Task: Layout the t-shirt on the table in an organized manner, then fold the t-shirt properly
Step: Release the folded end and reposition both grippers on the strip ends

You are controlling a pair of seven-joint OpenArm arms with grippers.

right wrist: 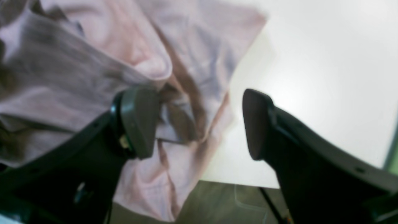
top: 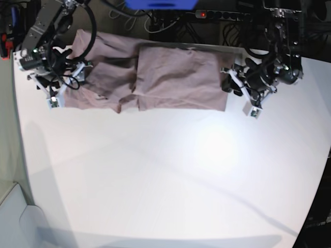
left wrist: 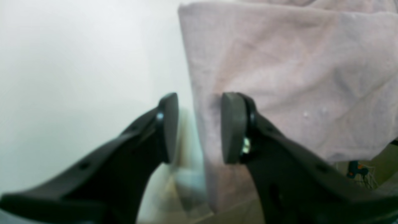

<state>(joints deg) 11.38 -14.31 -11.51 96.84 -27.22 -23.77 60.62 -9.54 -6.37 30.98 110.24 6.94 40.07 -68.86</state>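
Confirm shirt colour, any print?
Plain dusty mauve-brown shirt, no print visible; base view shows it best.

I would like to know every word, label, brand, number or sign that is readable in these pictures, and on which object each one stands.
None can be read.
The plain mauve-brown cotton t-shirt shows no print or label.
The smooth white table has no marking.
The black claw fingers show no lettering in either wrist view.
The blue object at the far edge shows no legible text.
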